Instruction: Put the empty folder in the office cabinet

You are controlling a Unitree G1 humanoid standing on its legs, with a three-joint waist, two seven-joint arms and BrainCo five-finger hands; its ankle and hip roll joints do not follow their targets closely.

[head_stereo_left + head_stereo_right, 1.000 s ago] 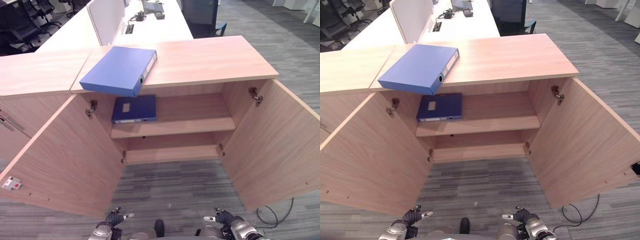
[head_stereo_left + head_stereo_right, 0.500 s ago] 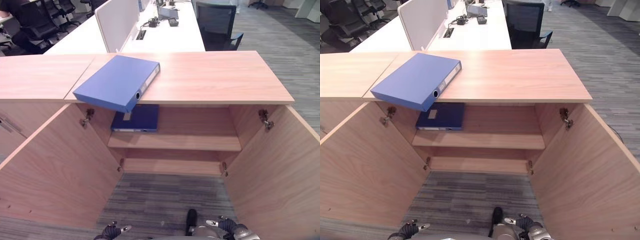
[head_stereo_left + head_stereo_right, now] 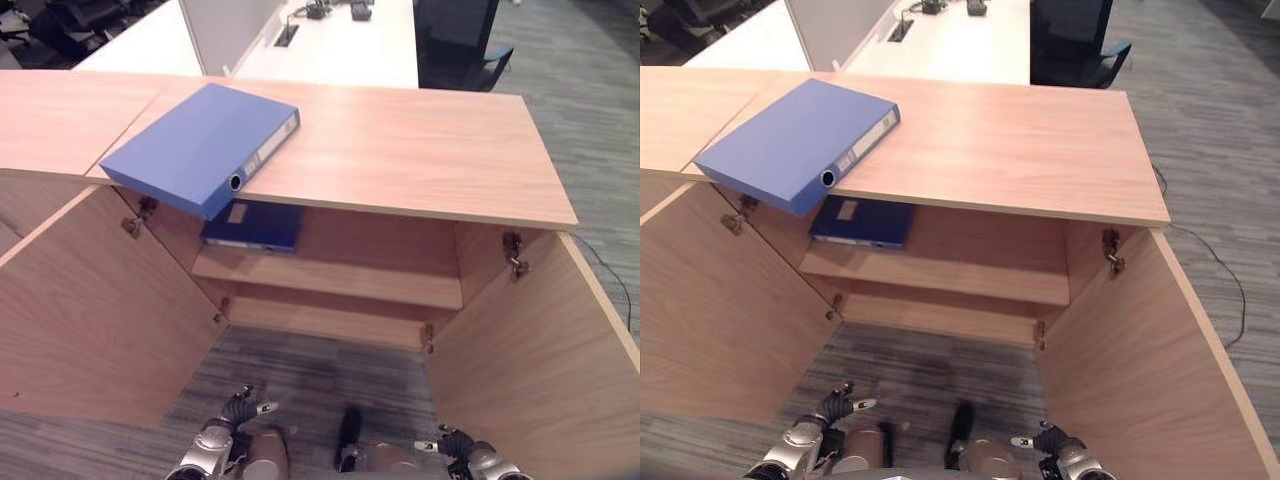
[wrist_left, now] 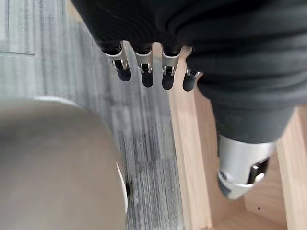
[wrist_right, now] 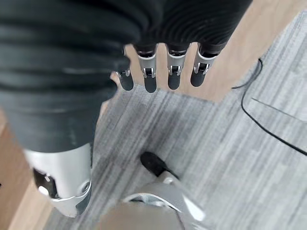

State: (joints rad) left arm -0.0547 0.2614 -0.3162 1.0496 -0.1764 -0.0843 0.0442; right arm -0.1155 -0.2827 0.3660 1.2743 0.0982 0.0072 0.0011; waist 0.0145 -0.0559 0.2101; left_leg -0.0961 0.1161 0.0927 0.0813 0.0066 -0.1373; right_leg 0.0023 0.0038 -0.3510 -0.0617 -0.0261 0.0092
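Both hands hang low before the open cabinet [image 3: 330, 300], fingers relaxed and empty: left hand [image 3: 232, 420], right hand [image 3: 462, 448]. My folder [image 3: 200, 145] lies up on the cabinet's top, corner overhanging, long axis slanting away; my left hand looks nearer.

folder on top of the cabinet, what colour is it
Blue folder, with a pale spine label; clearest in the left eye view.
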